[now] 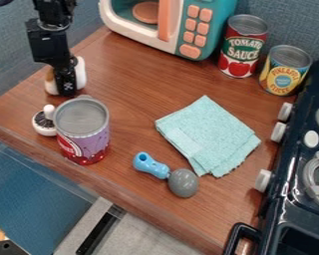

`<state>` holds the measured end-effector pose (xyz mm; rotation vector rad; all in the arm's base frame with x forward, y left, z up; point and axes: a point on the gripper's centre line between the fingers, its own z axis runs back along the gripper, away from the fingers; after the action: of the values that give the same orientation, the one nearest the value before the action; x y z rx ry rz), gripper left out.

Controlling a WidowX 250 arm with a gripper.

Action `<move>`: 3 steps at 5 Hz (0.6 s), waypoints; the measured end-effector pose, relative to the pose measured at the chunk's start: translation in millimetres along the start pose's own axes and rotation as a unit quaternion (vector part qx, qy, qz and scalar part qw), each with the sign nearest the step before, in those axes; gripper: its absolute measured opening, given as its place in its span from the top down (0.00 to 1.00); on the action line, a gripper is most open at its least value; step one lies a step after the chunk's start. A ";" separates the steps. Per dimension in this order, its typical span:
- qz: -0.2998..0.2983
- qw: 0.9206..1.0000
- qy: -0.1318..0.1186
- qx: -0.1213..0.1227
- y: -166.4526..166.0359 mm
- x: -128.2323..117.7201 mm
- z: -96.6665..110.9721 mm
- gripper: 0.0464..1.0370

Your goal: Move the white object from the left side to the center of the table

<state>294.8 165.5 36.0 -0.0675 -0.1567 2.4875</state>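
White object [81,74], partly hidden by gripper [66,89] jaws, on wooden table [129,74]

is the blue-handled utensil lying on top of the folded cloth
No, the blue-handled utensil lies on the bare wood-look tabletop, beside the folded cloth.

Microwave [182,25], three cans [85,127], teal cloth [205,134], blue-handled utensil [183,183], stove [292,184]

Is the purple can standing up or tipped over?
Upright. The purple can shows its round top facing up, base on the table.
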 end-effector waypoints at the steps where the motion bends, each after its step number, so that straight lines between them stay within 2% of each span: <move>1: -0.023 0.999 0.009 -0.030 4.7 -11.1 32.3 0.54; 2: -0.063 0.996 0.035 -0.056 17.5 -43.2 72.1 0.54; 3: -0.105 0.988 0.074 -0.081 35.8 -100.7 101.3 0.54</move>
<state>344.7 66.5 132.9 -0.2896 -0.2882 2.2453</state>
